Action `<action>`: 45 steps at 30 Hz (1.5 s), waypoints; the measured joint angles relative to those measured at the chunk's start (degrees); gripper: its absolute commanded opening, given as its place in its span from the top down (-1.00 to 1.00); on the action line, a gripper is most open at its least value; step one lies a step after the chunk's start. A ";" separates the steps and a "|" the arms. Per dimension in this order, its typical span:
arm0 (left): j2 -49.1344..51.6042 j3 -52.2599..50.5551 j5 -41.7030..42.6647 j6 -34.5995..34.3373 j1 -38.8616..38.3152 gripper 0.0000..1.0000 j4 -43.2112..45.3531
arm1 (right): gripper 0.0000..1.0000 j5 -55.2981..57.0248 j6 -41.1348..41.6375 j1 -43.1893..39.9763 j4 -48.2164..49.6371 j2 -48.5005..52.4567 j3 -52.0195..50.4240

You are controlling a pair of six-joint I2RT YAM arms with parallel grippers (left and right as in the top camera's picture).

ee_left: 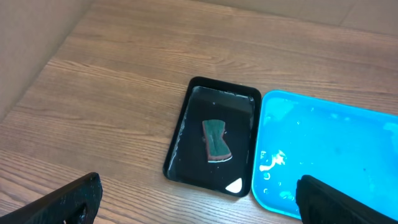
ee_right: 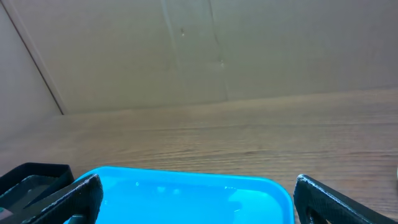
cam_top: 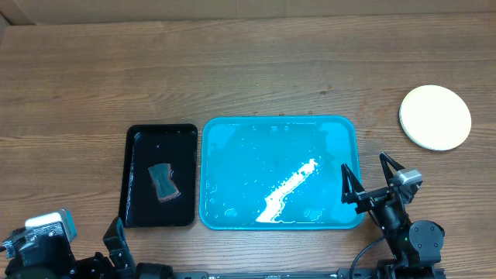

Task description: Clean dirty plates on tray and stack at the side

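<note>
Currently the plates (cam_top: 435, 117) sit as one pale, cream-coloured round pile on the wooden surface (cam_top: 232, 70), off to the right and well apart from the tray (cam_top: 232, 155). From above only the top one shows, its face plain, with a thin bluish-white edge peeking out at the near left, so I cannot tell how many lie in the pile. The tray, bright cyan with rounded corners and a raised rim, lies at the middle of the surface, its floor beaded with water drops and crossed by a white streak of glare. The right pincer (cam_top: 363, 164) hangs at the tray's near right corner, its two dark fingers spread wide and gripping nothing; its wrist view shows the cyan floor between them. The left pincer (ee_left: 198, 186) is likewise released, its fingers far apart at the bottom corners of its wrist view, above the near left part of the surface. A smaller black tray (cam_top: 136, 178) lies just beside the cyan one on its left, wet and glossy, and a dark green sponge (cam_top: 163, 182) with a brownish edge lies flat in it.
</note>
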 measured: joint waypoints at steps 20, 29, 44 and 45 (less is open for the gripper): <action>-9.81 -31.23 1.29 5.18 0.07 -0.99 59.41 | -0.99 0.00 -0.02 0.00 -0.02 0.00 0.00; -27.23 -64.50 7.74 6.03 2.36 -0.99 84.30 | -0.99 0.00 -0.02 0.00 0.00 0.00 0.00; -36.57 -84.46 12.96 5.07 5.92 -0.99 101.70 | -0.99 0.02 -0.02 0.00 0.02 0.00 0.00; -36.59 -85.31 13.07 4.90 5.92 -0.99 102.84 | -0.99 0.00 -0.02 0.00 0.00 0.00 0.00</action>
